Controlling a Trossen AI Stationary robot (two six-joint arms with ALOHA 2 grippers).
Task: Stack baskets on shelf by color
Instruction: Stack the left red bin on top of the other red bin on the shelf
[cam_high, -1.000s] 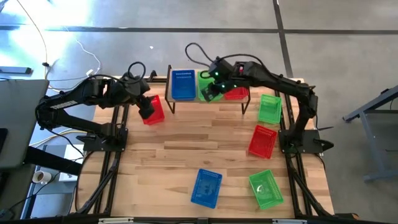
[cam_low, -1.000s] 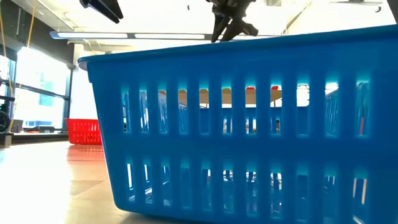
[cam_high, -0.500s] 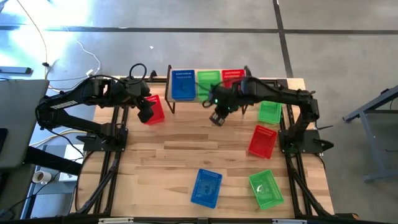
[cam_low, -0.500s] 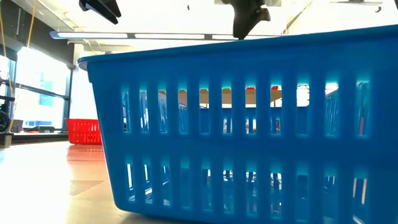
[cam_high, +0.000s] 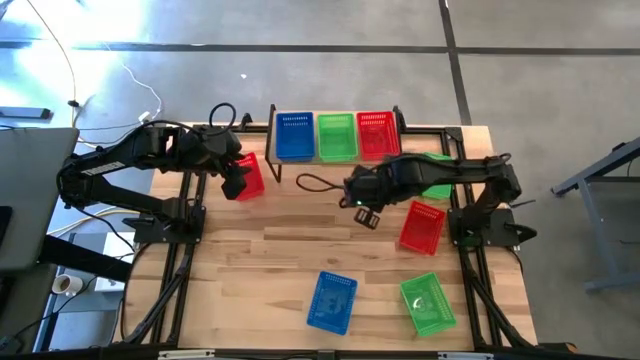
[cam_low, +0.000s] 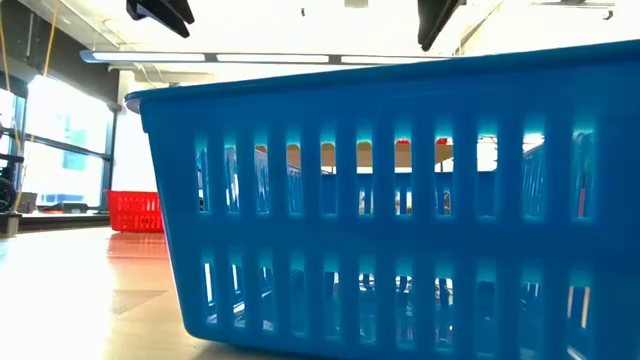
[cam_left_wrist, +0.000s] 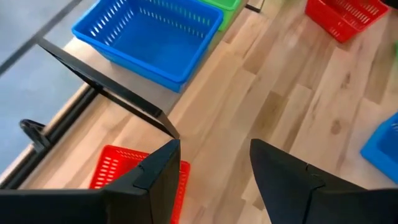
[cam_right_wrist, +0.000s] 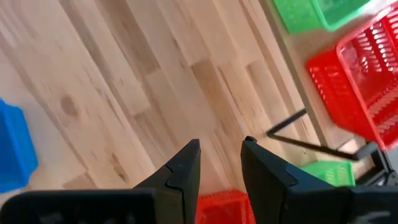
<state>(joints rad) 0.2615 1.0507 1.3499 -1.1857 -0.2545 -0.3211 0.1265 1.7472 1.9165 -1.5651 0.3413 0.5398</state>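
At the table's left, the left gripper (cam_high: 234, 180) was held above a red basket (cam_high: 249, 177) lying on the table just left of the shelf (cam_high: 336, 157); its fingers (cam_left_wrist: 155, 180) were seen spread apart with nothing between them. On the shelf, a blue basket (cam_high: 294, 136), a green basket (cam_high: 336, 137) and another red basket (cam_high: 377, 134) were set side by side, in that order. In front of the shelf, the right gripper (cam_high: 366, 216) was held over bare tabletop (cam_high: 290, 235), its fingers (cam_right_wrist: 180, 171) parted only narrowly and empty. To its right, a third red basket (cam_high: 422, 227) lay on the table, and a green basket (cam_high: 434, 178) was partly hidden behind the right arm. Near the front edge, a second blue basket (cam_high: 332, 300) and a further green basket (cam_high: 428, 304) were seen lying apart from each other.
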